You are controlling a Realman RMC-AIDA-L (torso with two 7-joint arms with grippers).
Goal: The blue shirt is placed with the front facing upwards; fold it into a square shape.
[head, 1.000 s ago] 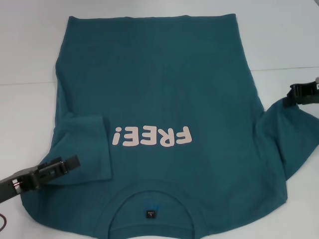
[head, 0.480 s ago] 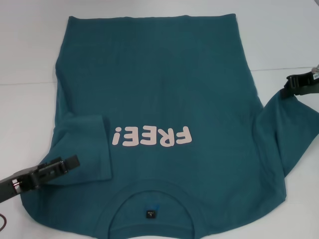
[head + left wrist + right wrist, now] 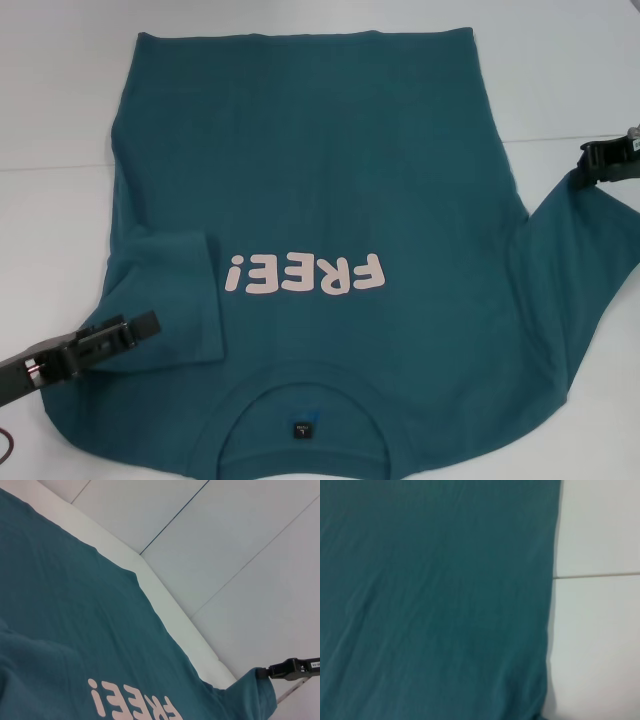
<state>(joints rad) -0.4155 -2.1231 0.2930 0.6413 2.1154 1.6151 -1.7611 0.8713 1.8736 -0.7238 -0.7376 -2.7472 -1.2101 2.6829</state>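
The blue shirt [image 3: 320, 180] lies flat, front up, on the white table [image 3: 60, 120], with its pink "FREE!" lettering [image 3: 305, 275] and collar [image 3: 300, 395] at the near end. Its left sleeve [image 3: 170, 290] is folded inward onto the body. My left gripper [image 3: 145, 326] hovers at that folded sleeve's near edge. My right gripper [image 3: 590, 160] is shut on the tip of the right sleeve [image 3: 580, 240], which is drawn taut up and outward. The left wrist view shows the right gripper [image 3: 274, 670] pinching the right sleeve [image 3: 257, 690]. In the right wrist view, only the shirt [image 3: 435, 600] and the table show.
Thin seam lines [image 3: 560, 138] cross the white tabletop on both sides of the shirt. Bare table [image 3: 600, 630] lies beyond the shirt's right edge and past its far hem.
My right gripper has moved up and away with the right sleeve's tip, stretching that sleeve straighter. The left arm has stayed where it was.
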